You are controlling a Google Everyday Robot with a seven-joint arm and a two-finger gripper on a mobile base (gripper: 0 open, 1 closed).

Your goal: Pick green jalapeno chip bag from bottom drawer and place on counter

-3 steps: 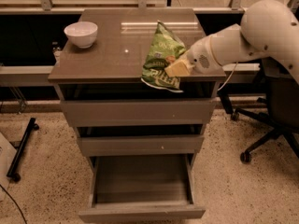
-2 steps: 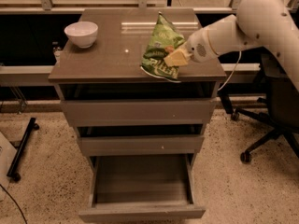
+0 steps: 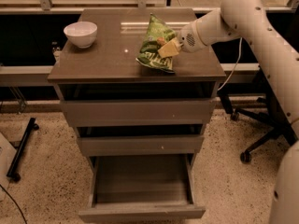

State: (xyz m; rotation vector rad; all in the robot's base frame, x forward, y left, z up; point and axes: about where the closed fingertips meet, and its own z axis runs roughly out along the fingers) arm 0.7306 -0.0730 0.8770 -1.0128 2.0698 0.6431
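Note:
The green jalapeno chip bag point(image 3: 153, 45) stands tilted on the right half of the counter point(image 3: 103, 57), its lower edge touching the top. My gripper point(image 3: 167, 48) reaches in from the right and is shut on the bag's right side. The bottom drawer point(image 3: 140, 213) is pulled out and its inside looks bare. The two drawers above it are pushed in.
A white bowl point(image 3: 81, 33) sits at the counter's back left. An office chair base point(image 3: 254, 143) stands on the floor to the right of the cabinet. A black stand leg point(image 3: 21, 148) lies at the left. A window rail runs behind the cabinet.
My gripper has carried the bag a little farther back and inward over the counter, and the bag now rests on the top.

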